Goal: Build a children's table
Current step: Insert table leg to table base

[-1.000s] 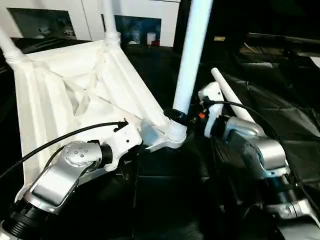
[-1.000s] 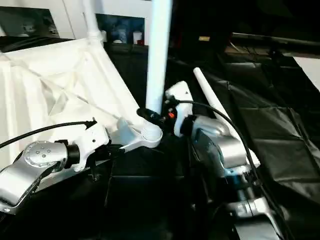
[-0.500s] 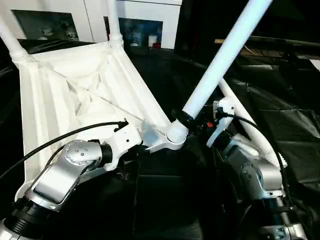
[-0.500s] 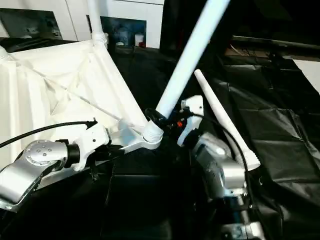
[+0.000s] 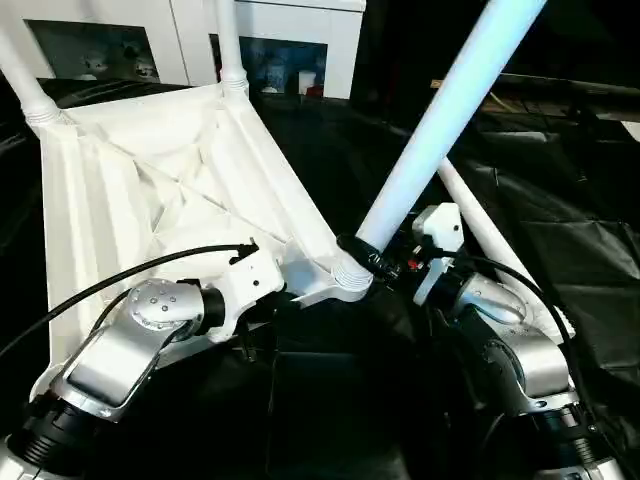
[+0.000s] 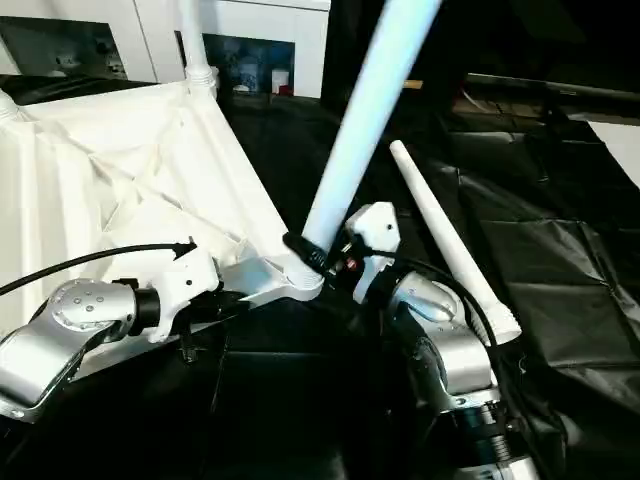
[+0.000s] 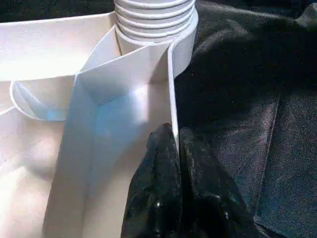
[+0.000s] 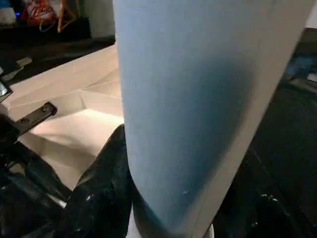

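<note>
The tabletop [image 5: 150,190] lies underside up across the left half of the left eye frame, ribs showing, on black sheeting [image 5: 590,260] that covers the surface beneath. Upside down is the sensible way to have it: the corner sockets face up, so legs can be pushed in from above.

Two legs [image 5: 228,45] already stand in the far sockets, at the upper left of the frame. A third leg [image 5: 440,120] runs from the middle of the frame up to the top right, tilted, its ribbed end at the near-right socket [image 5: 340,280]. By the tilt, it looks not yet fully seated, and probably needs bringing upright to settle in. The fourth leg [image 6: 450,240] lies loose on the sheeting right of centre, near the right arm, waiting its turn.

The right tool [image 5: 385,262] pinches the tilted leg low down, just above the socket, one finger on each side of the tube; a low grip likely gives better control of the end going in. The left tool [image 7: 173,148], in the lower middle of the left wrist frame, has its fingers pressed together on the tabletop's thin edge wall beside that socket, apparently to steady the tabletop against the push.
</note>
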Controlling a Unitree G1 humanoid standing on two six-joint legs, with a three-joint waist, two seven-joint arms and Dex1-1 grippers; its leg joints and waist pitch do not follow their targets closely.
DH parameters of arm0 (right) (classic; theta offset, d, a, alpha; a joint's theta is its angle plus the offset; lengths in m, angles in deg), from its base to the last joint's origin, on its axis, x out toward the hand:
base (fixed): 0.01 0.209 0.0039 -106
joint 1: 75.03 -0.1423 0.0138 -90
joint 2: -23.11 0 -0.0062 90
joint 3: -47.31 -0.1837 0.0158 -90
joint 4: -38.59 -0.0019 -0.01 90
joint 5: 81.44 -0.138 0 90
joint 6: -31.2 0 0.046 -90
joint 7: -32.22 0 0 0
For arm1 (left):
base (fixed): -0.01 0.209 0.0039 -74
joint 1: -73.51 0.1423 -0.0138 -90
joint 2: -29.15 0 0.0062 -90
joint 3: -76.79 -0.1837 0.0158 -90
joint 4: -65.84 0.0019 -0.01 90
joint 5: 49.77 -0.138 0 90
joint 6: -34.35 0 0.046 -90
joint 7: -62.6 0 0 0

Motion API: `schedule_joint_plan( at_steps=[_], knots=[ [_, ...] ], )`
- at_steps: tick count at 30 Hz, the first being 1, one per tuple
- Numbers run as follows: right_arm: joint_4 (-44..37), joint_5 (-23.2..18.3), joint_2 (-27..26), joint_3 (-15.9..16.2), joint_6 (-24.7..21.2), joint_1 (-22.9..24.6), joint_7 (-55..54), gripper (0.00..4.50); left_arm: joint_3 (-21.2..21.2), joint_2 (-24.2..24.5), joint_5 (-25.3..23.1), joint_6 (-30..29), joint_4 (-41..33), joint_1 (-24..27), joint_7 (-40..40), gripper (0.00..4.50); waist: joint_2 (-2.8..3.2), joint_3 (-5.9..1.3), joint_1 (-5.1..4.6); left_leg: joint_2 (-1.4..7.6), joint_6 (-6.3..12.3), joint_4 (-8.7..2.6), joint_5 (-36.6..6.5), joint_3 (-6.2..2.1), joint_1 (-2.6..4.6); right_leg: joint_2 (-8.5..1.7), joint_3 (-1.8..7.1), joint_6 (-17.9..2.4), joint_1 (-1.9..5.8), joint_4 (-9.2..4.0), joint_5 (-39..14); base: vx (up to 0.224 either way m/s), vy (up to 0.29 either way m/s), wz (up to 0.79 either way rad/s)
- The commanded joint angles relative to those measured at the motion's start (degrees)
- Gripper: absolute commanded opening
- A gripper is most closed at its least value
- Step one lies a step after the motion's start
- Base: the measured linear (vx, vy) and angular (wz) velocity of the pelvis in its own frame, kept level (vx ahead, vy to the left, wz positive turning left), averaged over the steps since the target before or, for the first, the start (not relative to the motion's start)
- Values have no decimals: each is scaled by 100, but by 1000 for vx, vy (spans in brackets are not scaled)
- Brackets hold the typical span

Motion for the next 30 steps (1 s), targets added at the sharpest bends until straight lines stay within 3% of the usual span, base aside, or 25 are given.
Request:
schedule_joint_plan(
  at_steps=[1, 15, 30],
  knots=[
    [460, 263, 145, 422, -491, 284, 265, 182, -35, 64, -203, 32, 132, -87, -10, 0, 83, -302, -13, 400, -15, -482, -1300, -140, 96, -457, 290, -1160, 141, -466, -1497, 0, 0, 0],
    [913, 90, 648, 632, -853, -104, 1393, 182, -266, 318, 5, 213, -23, -28, -792, 0, 95, -309, -5, 411, 53, -490, -1211, -131, 111, -443, 274, -1314, 156, -441, -1056, 0, 0, 0],
    [1266, 138, 939, 873, -680, -325, 2354, 182, -293, 460, 73, 397, -79, -48, -1282, 0, 65, -302, 39, 427, 98, -491, -1124, -120, 119, -457, 278, -1426, 160, -433, -941, 0, 0, 0]
  ],
)
